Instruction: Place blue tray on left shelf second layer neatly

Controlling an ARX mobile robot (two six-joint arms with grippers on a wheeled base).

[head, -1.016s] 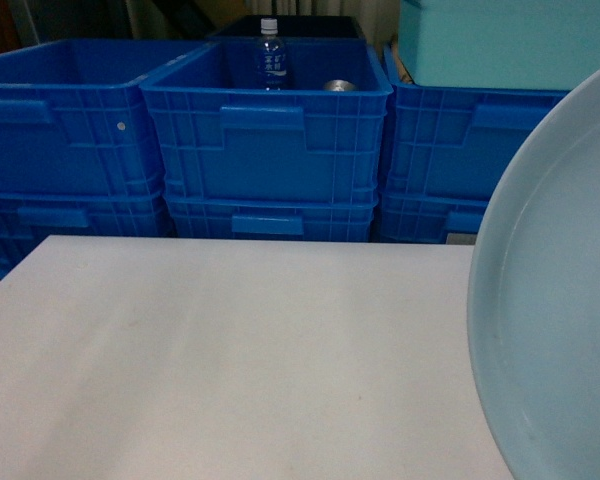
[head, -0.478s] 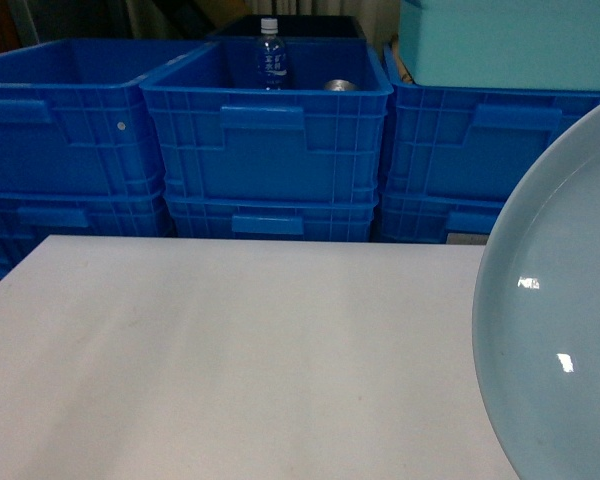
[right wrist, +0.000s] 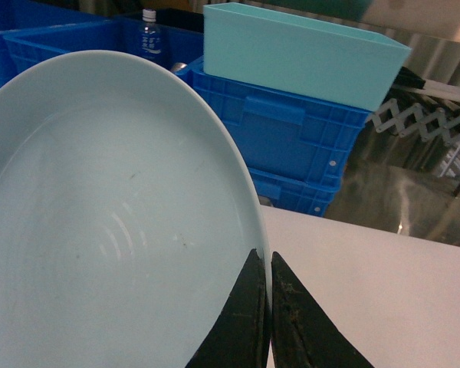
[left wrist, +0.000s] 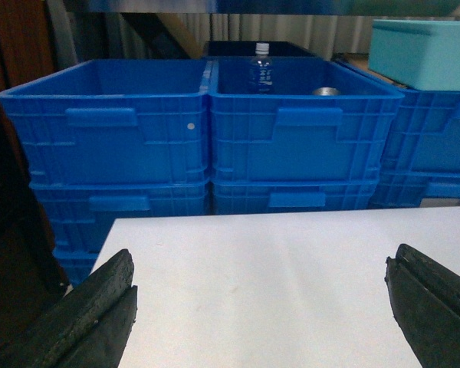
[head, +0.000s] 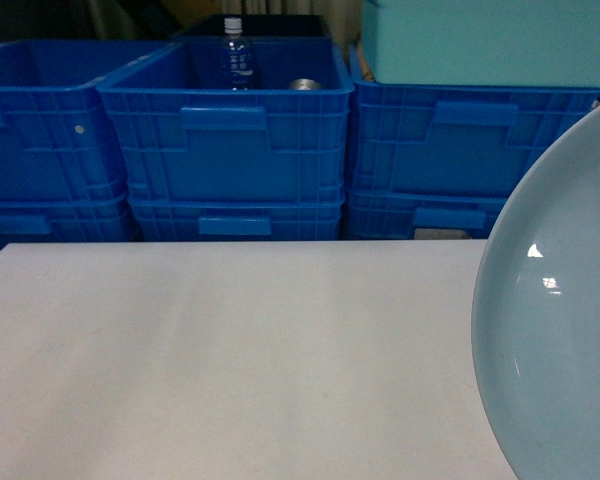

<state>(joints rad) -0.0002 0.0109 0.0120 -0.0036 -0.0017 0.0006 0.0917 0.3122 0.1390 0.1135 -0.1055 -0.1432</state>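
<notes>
pale sky-blue and glossy, the blue tray (right wrist: 115, 230) is off the white table (head: 230, 360), held tilted up on edge over the table, its hollow face toward the head camera. the right gripper (right wrist: 267, 307) has its two dark fingers (right wrist: 249, 322) pressed together on the tray's rim, one on each face. the left gripper (left wrist: 261, 307) hangs over the near part of the table with its fingers (left wrist: 92, 307) spread wide and nothing between them.

beyond the table's far edge stand stacked dark-blue crates (head: 225, 140). a water bottle (head: 237, 55) stands upright in the middle top crate, with a small metal can (head: 303, 85) near it. a turquoise box (right wrist: 299, 50) sits on the right-hand crate stack. shiny steel surfaces (right wrist: 414, 161) show to the right of the crates in the right wrist view; which shelf tier they belong to cannot be told.
</notes>
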